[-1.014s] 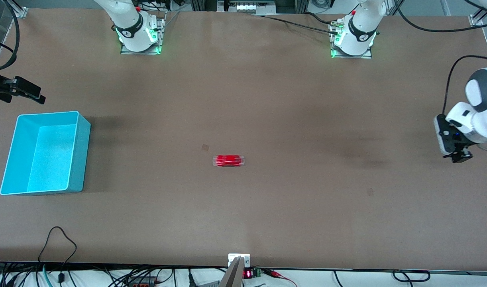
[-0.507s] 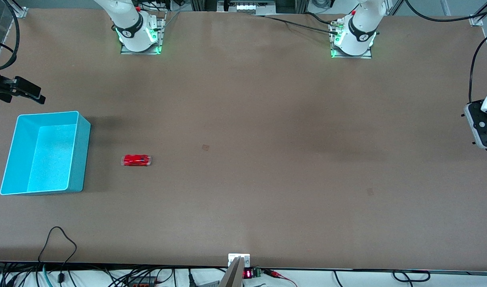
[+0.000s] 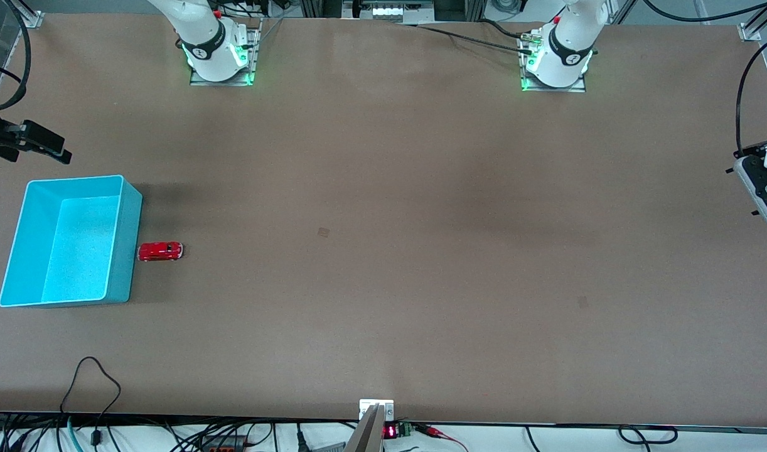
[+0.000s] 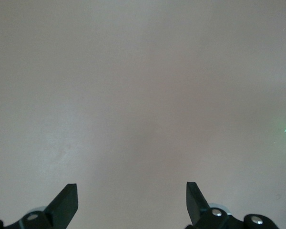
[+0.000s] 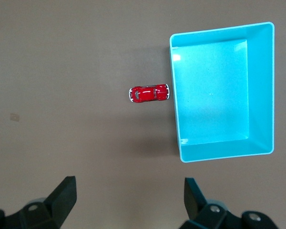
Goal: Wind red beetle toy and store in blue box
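A tiny glossy red beetle toy (image 3: 160, 251) with silvery ends rests on the matte brown desk (image 3: 421, 188), touching the outer wall of the rectangular cyan plastic box (image 3: 127, 251) with a speckled floor. Left pincer (image 4: 132, 202), spread, hangs over bare desk. Right pincer (image 5: 130, 198), spread, hangs near the box.

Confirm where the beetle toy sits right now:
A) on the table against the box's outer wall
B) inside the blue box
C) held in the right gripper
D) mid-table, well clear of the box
A: the beetle toy rests on the table, its end up against the outer wall of the blue box; neither gripper holds it.
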### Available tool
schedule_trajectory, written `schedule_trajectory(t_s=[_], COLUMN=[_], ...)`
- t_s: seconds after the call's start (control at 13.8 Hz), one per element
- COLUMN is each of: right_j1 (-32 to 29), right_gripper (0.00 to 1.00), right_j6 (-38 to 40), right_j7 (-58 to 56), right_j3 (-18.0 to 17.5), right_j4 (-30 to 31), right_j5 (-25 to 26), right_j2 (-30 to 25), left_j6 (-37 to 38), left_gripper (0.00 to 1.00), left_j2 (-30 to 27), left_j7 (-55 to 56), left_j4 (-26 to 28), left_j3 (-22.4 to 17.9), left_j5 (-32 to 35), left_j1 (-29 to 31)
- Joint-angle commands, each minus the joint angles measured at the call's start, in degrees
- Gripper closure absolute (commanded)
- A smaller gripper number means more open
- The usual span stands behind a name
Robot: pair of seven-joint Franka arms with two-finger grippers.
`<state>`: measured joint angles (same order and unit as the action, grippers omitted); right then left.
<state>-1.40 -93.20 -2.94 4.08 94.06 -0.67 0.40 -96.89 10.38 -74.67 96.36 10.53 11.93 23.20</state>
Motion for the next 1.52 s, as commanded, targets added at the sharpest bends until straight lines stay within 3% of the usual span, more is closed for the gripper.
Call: schedule_trajectory(t_s=[0.0,0.51,0.72,1.09,1.3,1.38,1.45], right_j1=[-0.18,-0.53,-0.8,-0.27,-0.36,-0.45,-0.45], right_gripper=[0.0,0.0,0.0,0.0,0.0,0.0,0.0], right_j6=[-0.75,-2.07,-1.46,-2.42,-5.93,-6.46,-6.47], right_j7=[-0.32,0.56,-0.57,-0.4,-0.49,-0.49,-0.75], right_j3=[-0.13,-0.04,0.31,0.14,-0.13,-0.13,-0.04], right_j4=[0.6,0.59,0.59,-1.42,-1.43,-1.43,-1.43], right_j5=[-0.21,-0.21,-0.21,0.49,0.31,0.14,-0.04], right_j2=[-0.32,-0.14,0.65,4.77,8.91,10.05,11.89], left_j6=[5.81,17.86,18.58,18.58,16.31,15.6,15.5], left_gripper=[0.0,0.0,0.0,0.0,0.0,0.0,0.0], left_j2=[-0.63,-0.19,-0.01,0.95,1.23,0.35,-0.01], left_j7=[8.27,36.83,48.17,69.18,75.17,77.11,78.69], left_j4=[-3.71,-11.89,-12.87,-16.29,-15.95,-15.51,-15.24], left_j3=[3.43,15.38,16.36,16.45,15.32,11.74,5.7], left_j5=[-1.03,-2.16,-6.99,-10.35,-10.0,-10.08,-10.35], left_j1=[0.0,-0.09,-0.53,-2.89,-3.51,-5.78,-10.85])
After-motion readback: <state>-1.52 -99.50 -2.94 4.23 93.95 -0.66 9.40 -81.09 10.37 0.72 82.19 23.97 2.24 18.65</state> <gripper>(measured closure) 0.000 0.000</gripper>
